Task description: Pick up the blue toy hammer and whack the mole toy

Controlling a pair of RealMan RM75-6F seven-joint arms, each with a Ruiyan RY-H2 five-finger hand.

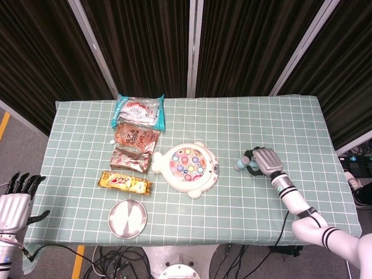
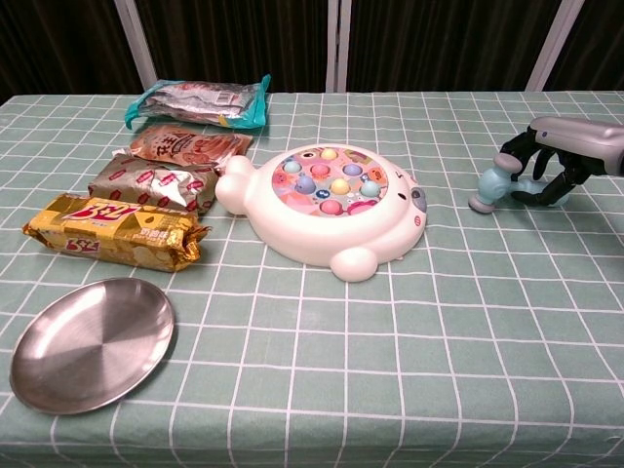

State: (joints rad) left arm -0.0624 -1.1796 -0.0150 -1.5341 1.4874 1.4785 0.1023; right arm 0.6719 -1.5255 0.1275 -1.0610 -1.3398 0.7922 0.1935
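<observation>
The blue toy hammer [image 2: 492,184] lies on the green checked cloth at the right, its head [image 1: 242,163] pointing toward the mole toy. My right hand [image 2: 558,162] sits over its handle with dark fingers curled around it, and the handle is mostly hidden under the hand [image 1: 264,161]. The mole toy [image 2: 331,205], a white rounded body with coloured buttons on top [image 1: 189,167], stands mid-table to the left of the hammer. My left hand [image 1: 14,204] hangs off the table's near left corner, fingers apart and holding nothing.
Several snack packs lie in a column at the left: a teal bag [image 1: 138,111], a brown pouch [image 1: 135,137], a silver-brown pack [image 1: 131,159] and a gold bar pack [image 1: 124,182]. A round metal plate [image 2: 90,341] sits near the front left edge.
</observation>
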